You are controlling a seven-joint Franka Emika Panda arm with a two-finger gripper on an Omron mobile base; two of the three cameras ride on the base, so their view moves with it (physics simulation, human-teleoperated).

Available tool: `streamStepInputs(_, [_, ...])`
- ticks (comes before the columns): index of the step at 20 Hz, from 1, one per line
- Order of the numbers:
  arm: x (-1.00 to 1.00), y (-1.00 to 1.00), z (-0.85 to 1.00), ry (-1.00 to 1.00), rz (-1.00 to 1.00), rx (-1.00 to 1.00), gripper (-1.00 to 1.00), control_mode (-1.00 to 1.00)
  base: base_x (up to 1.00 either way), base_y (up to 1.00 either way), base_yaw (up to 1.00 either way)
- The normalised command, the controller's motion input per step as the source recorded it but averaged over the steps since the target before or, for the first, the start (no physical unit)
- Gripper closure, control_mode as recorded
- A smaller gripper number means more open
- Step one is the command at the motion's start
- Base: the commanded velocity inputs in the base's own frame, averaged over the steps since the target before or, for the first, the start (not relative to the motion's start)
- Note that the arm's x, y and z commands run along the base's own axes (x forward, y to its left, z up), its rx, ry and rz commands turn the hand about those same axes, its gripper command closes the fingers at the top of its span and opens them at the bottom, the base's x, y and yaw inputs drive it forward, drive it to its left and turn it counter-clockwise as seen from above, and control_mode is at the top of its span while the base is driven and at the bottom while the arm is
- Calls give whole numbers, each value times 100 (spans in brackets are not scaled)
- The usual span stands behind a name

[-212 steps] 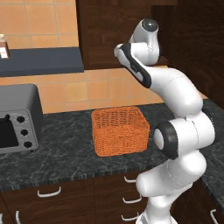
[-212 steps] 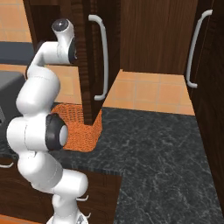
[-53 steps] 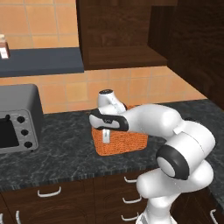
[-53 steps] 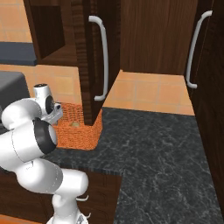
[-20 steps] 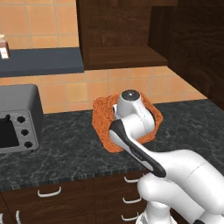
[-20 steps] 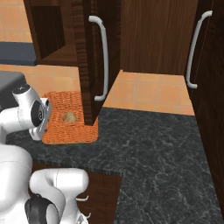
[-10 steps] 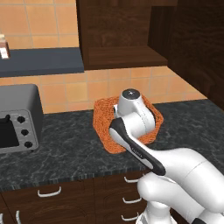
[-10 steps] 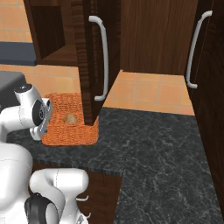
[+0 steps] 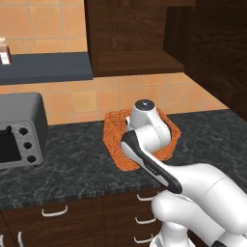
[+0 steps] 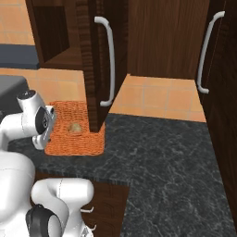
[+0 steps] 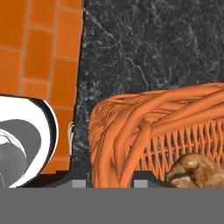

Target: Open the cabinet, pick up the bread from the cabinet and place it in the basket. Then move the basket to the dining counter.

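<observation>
The basket [image 9: 118, 137] sits on the dark speckled countertop [image 9: 72, 164] near the tiled wall, to the right of the toaster oven [image 9: 19, 129], and in the left base view the robot's arm bends over it and covers much of it. The bread [image 10: 74, 127] lies inside the basket, a small tan loaf seen against the weave in the right base view, just left of the open cabinet [image 10: 92, 65] door with its long silver handle [image 10: 110, 65]. In the hand view the gripper [image 11: 109, 181] is at the basket's rim: its two dark fingertips [image 11: 78, 183] stand on either side of the thick woven edge, pinching the basket wall, with the bread showing just inside at the lower right. The basket appears tilted in the left base view.
</observation>
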Motion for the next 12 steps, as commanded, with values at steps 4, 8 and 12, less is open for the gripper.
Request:
streamStepInputs(4, [0,0,0,0,0,0,100,100,-49,29,17])
streamStepInputs(8, [0,0,0,0,0,0,100,100,-19,66,40])
streamStepInputs(12, [0,0,0,0,0,0,100,100,-50,64,62])
